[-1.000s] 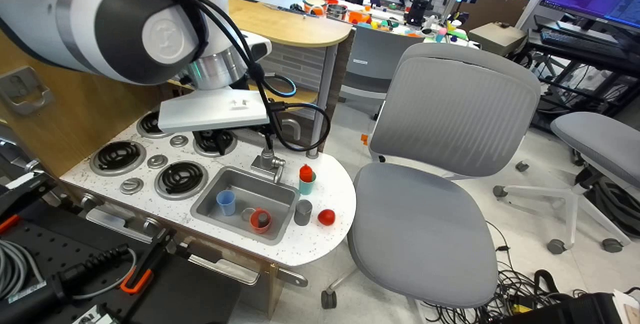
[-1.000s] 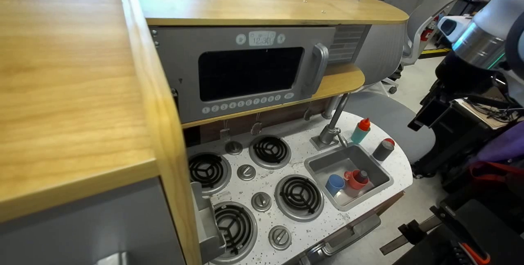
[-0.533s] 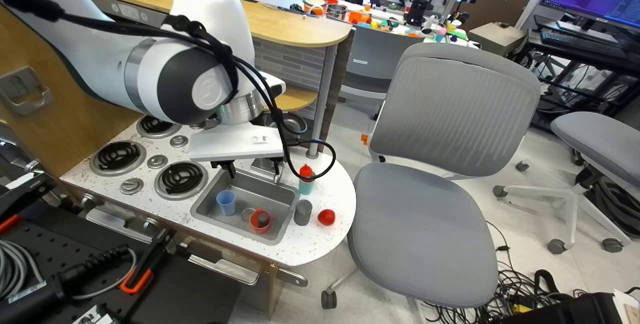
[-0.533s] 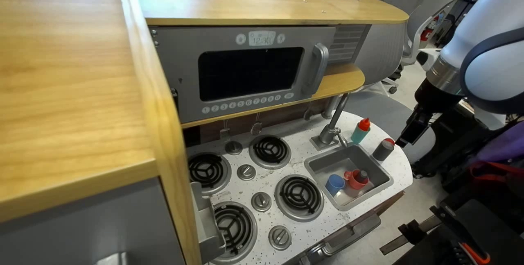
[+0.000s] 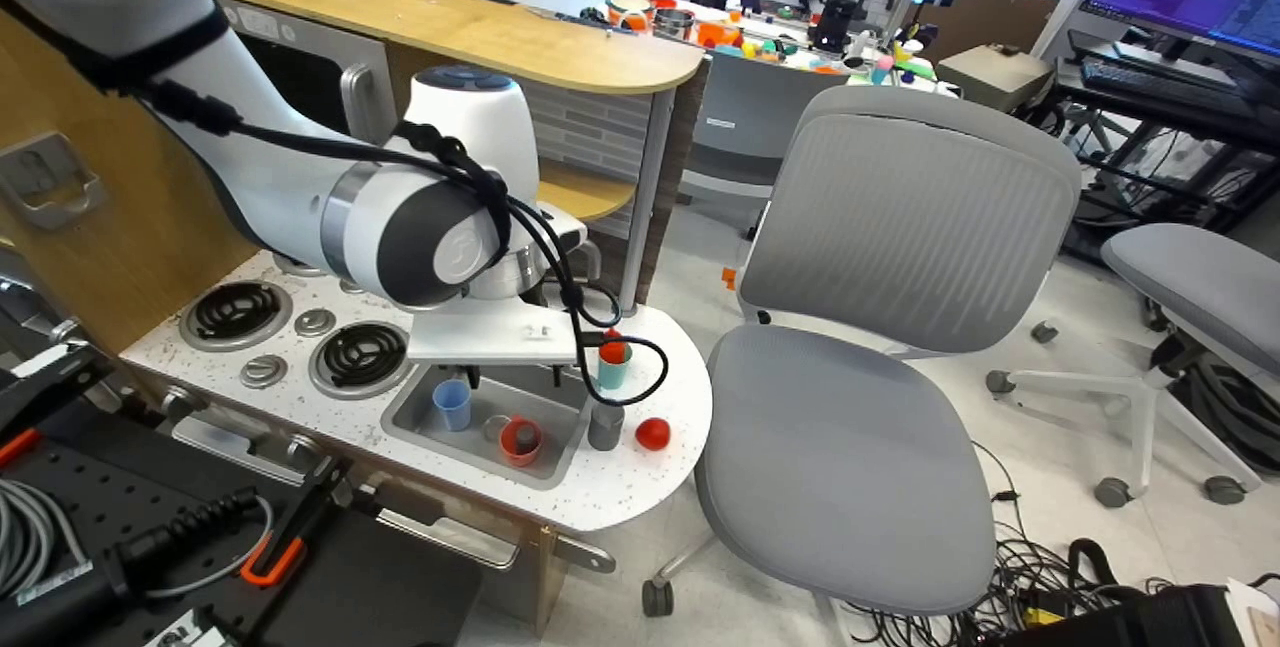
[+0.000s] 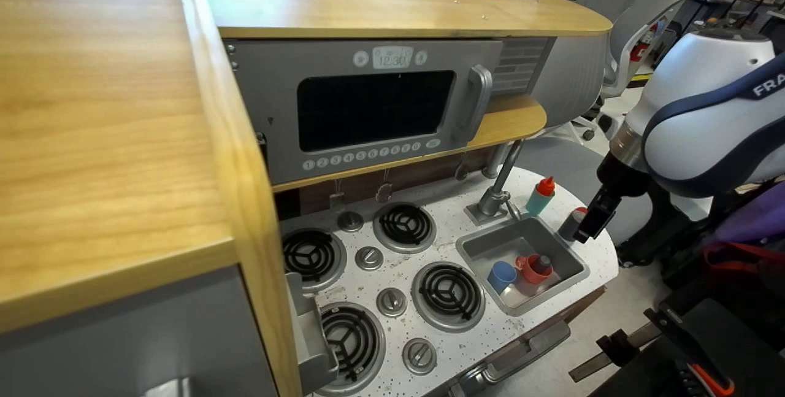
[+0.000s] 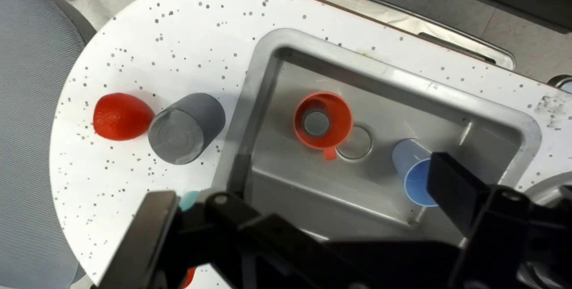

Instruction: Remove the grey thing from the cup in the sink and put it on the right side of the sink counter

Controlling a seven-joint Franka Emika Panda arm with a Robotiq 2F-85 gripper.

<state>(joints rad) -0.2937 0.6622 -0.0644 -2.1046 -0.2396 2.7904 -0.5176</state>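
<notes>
A small grey cylinder (image 5: 526, 439) stands inside the red-orange cup (image 5: 508, 448) in the sink (image 5: 408, 437). In the wrist view the grey cylinder (image 7: 316, 123) shows its round top, and the red cup (image 7: 342, 123) surrounds it. My gripper (image 5: 515, 375) is open and empty, above the back part of the sink and behind the red cup in that view. In the other angle the gripper (image 6: 587, 231) appears in front of the larger grey container's edge. In the wrist view the gripper's fingers (image 7: 304, 179) are spread wide, one partly covering a blue cup (image 7: 405, 158).
On the white counter (image 5: 620, 492) right of the sink stand a larger grey container (image 5: 606, 424), a red rounded object (image 5: 653, 434) and a teal cup (image 5: 614, 373) with a red top. The faucet (image 6: 492, 200) rises behind the sink. Stove burners (image 6: 451, 296) lie left.
My gripper has come almost straight down over the sink, closer to the cups. The grey cylinder, cups and other objects have not moved.
</notes>
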